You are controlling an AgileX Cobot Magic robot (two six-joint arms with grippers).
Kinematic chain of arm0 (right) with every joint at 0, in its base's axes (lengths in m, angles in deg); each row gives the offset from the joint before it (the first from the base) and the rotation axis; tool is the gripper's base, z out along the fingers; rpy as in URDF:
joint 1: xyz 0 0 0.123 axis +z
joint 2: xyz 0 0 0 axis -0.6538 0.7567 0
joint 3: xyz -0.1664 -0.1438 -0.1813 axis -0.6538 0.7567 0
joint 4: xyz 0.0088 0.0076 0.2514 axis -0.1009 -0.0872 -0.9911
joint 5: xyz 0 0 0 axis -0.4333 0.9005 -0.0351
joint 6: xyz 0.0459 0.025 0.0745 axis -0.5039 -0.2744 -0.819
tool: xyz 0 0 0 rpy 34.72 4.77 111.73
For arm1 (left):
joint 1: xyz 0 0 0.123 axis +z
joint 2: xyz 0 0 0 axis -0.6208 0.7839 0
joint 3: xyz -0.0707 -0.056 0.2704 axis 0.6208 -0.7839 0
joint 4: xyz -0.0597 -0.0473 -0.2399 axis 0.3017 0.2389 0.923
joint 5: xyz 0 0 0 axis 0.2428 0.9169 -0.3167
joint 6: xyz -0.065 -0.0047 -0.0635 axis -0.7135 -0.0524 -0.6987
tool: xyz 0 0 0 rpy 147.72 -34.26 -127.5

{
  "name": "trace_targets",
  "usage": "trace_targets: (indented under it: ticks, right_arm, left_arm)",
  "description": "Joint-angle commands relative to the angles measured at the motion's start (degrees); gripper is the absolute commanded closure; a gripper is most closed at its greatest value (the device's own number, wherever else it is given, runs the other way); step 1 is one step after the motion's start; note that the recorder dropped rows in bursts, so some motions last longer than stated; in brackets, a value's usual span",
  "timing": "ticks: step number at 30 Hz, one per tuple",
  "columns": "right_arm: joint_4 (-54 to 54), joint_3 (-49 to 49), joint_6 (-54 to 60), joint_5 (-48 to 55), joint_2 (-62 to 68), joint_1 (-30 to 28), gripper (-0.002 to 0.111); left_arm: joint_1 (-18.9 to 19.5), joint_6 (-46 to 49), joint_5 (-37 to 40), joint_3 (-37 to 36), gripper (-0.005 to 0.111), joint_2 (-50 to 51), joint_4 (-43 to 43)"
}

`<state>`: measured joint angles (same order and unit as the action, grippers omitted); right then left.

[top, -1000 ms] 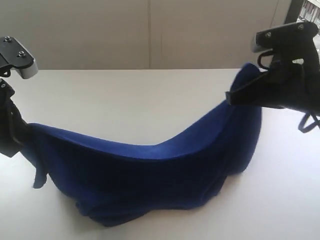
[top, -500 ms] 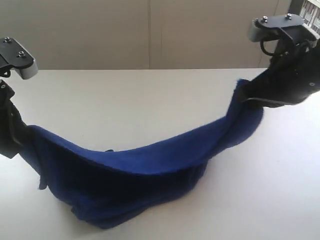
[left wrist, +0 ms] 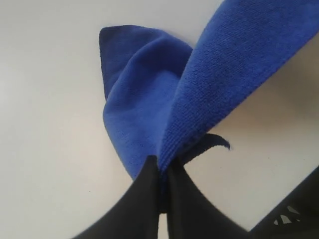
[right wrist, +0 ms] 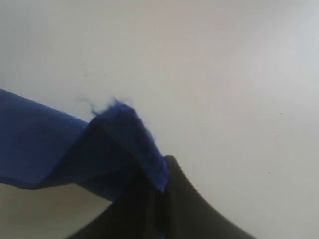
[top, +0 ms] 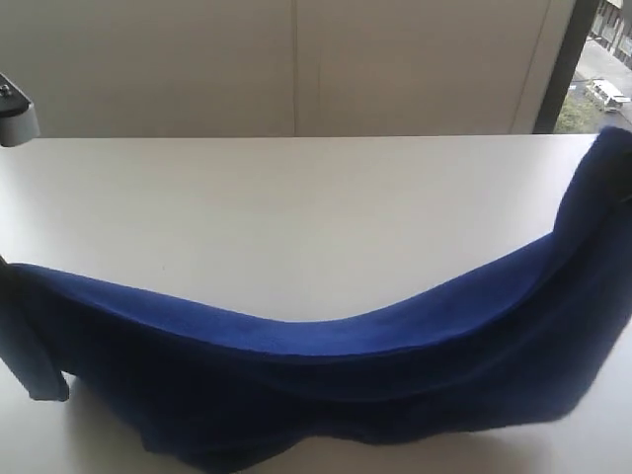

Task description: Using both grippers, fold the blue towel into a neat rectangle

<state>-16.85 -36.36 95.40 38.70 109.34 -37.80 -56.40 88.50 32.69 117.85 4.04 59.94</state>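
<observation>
In the exterior view you see the towel [top: 326, 365] slung in a sagging arc over the table [top: 296, 207], with both ends lifted and its bunched middle drooping down to the table. In the left wrist view your left gripper [left wrist: 160, 179] is pinched tight on a towel corner above the table. In the right wrist view your right gripper [right wrist: 158, 199] is clamped on a towel edge, also above the table.

A long, soft terry towel [top: 326, 365] shows plain deep royal blue, brighter along its upper edge and near navy in its shadowed folds, against a smooth off-white tabletop [top: 296, 217]. The tapered left claw [left wrist: 160, 167] and right claw [right wrist: 157, 191] are solid matte black; the flat wall panels [top: 197, 59] behind are pale beige.
</observation>
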Motion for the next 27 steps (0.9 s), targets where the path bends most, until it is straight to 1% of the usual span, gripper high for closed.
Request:
trace_targets:
  ticks: [1, 5, 8, 11, 13, 17, 20, 22, 25, 27]
  right_arm:
    - [2.7, -0.3, -1.5, -0.1, -0.3, -0.1, 0.108]
    - [4.1, 0.1, -2.4, -4.2, 4.2, -0.1, 0.108]
    - [6.2, 1.4, -3.6, -7.7, 9.2, -0.1, 0.108]
    - [11.1, 3.0, -7.5, -15.0, 14.5, -0.2, 0.108]
    - [15.0, 3.8, -10.9, -19.1, 17.8, -0.2, 0.108]
    - [22.7, 4.8, -18.9, -27.1, 22.5, -0.2, 0.108]
    - [29.9, 4.8, -25.8, -32.3, 25.7, -0.2, 0.108]
    - [36.2, 4.8, -33.2, -35.3, 28.0, -0.2, 0.108]
    - [47.9, 4.8, -44.2, -36.9, 31.8, -0.2, 0.107]
    - [53.9, 4.8, -49.0, -37.1, 34.2, -0.2, 0.102]
  left_arm:
    - [0.2, 0.0, -2.2, 0.4, 0.107, -0.4, -0.5]
    - [0.2, 0.0, -12.8, -0.6, 0.107, 1.2, -3.5]
    - [0.2, 0.8, -20.8, -2.7, 0.107, 4.4, -4.6]
    - [0.2, 1.8, -31.0, -4.4, 0.107, 8.4, -4.9]
    - [0.2, 1.8, -36.0, -4.7, 0.107, 11.1, -5.3]
    - [0.2, 1.8, -45.9, -4.7, 0.107, 15.5, -6.6]
    - [0.2, 1.8, -55.1, -4.7, 0.107, 19.1, -9.0]
    - [0.2, 1.9, -61.4, -4.7, 0.107, 22.3, -10.4]
    - [0.2, 3.6, -68.7, -4.5, 0.106, 27.1, -11.2]
    - [0.2, 4.8, -72.6, -4.5, 0.101, 30.2, -11.2]
